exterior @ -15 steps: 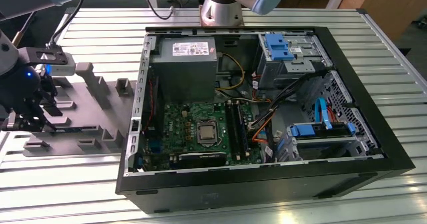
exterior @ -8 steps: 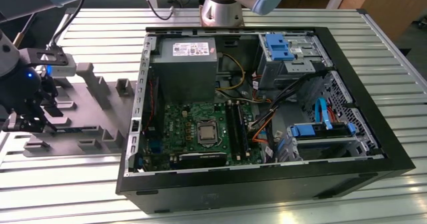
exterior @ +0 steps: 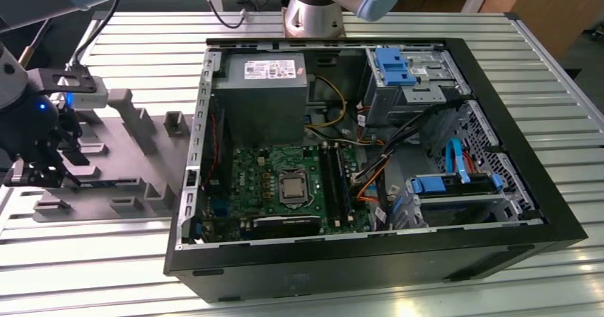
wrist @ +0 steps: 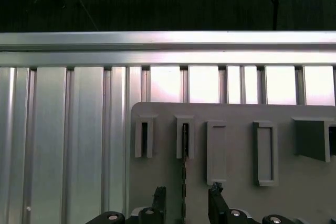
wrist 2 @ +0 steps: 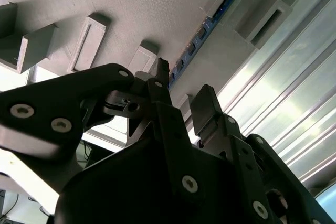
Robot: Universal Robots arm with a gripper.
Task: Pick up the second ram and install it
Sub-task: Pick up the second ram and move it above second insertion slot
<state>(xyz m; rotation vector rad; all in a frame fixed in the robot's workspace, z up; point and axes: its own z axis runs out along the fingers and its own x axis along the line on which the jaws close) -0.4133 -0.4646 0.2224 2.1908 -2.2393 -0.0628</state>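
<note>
1. Pick-up step: our fingers (wrist: 216, 203) hang spread, straddling the memory stick (wrist: 184, 174) (untouched, we judge).
2. It stands in the holder (exterior: 141, 167), nine o'clock of the computer (exterior: 378, 274).
3. Grasping needs a centred squeeze.

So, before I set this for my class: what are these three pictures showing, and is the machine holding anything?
It is a robot arm with a two-fingered pincer on the end. The exterior view looks at the whole slatted metal table from off the arm; both wrist views come from cameras riding near the pincer. On the table sit an open computer case, its green motherboard showing, and a grey moulded holder. The second ram, a thin blue-green stick, stands edge-on in the holder. The pincer is open, one finger each side of the stick, and holds nothing.
</note>
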